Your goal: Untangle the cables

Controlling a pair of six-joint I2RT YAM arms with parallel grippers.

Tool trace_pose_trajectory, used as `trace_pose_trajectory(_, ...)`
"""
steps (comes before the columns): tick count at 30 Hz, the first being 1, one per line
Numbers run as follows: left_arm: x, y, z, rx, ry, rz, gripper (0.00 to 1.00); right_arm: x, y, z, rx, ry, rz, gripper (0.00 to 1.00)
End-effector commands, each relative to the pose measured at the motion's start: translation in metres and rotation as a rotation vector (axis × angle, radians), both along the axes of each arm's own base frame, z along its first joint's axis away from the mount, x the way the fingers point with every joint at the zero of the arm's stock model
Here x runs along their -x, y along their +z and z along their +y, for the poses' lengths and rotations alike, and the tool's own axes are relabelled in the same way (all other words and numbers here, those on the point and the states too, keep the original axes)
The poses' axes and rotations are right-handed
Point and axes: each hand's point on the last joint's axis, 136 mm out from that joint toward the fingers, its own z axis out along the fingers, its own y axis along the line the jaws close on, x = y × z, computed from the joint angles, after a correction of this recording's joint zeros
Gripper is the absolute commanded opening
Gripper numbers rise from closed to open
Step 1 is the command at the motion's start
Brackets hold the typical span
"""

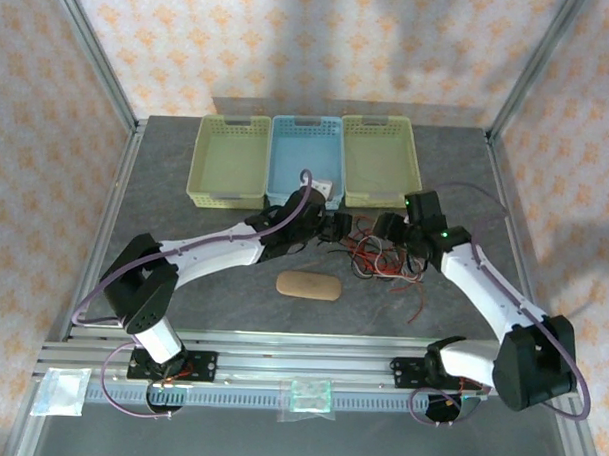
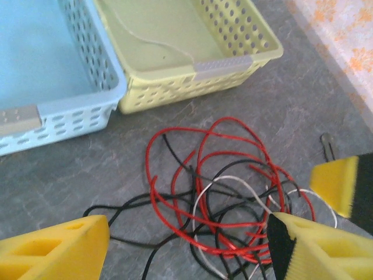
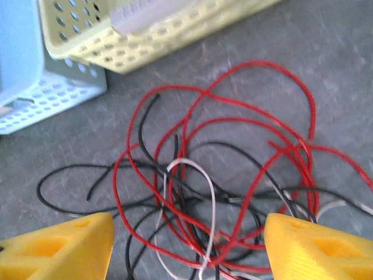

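Observation:
The cables [image 1: 378, 259] lie in a loose tangle of red, black and white wires on the grey table, just in front of the baskets. My left gripper [image 1: 342, 229] hangs over the tangle's left side, my right gripper [image 1: 392, 236] over its right side. In the left wrist view the cables [image 2: 221, 192] lie between and beyond the spread yellow fingers of the open left gripper [image 2: 189, 248], which holds nothing. In the right wrist view the cables [image 3: 215, 186] sit below the open right gripper [image 3: 186, 245], whose fingers are wide apart. One pale wire [image 2: 152, 38] lies inside the right yellow basket.
Three baskets stand in a row at the back: yellow [image 1: 229, 197], blue [image 1: 306, 123] and yellow-green [image 1: 381, 122]. A tan oval pad [image 1: 308, 286] lies in front of the tangle. One red strand [image 1: 419, 310] trails toward the front right. The right gripper's finger [image 2: 338, 184] shows in the left wrist view.

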Motion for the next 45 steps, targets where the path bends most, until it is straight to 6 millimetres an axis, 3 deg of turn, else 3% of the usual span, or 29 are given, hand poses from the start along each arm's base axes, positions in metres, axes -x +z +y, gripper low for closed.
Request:
trace_pose_trajectory(1, 0.005, 0.011, 0.005, 0.060, 0.033, -0.007, 0.73, 0.020, -0.008, -0.004, 0.005, -0.035, 0.052, 0.68)
trace_pose_trajectory(8, 0.008, -0.002, 0.007, 0.075, 0.058, 0.044, 0.73, 0.024, -0.018, 0.012, -0.057, -0.011, 0.050, 0.65)
trace_pose_trajectory(19, 0.011, -0.008, 0.019, 0.086, 0.155, 0.084, 0.74, 0.020, -0.029, 0.016, -0.052, -0.054, 0.065, 0.55)
trace_pose_trajectory(26, 0.014, -0.009, 0.014, 0.155, 0.148, 0.121, 0.74, 0.013, -0.033, 0.017, -0.042, -0.086, 0.083, 0.51)
trace_pose_trajectory(32, 0.014, -0.024, 0.007, 0.174, 0.154, 0.190, 0.70, 0.010, -0.040, 0.020, -0.029, -0.074, 0.102, 0.49)
trace_pose_trajectory(41, 0.014, -0.054, -0.003, 0.140, 0.193, 0.297, 0.67, 0.004, -0.030, 0.020, -0.031, -0.082, 0.072, 0.48)
trace_pose_trajectory(45, 0.005, -0.057, -0.003, 0.148, 0.257, 0.309, 0.67, 0.006, -0.030, 0.021, -0.043, -0.075, 0.071, 0.48)
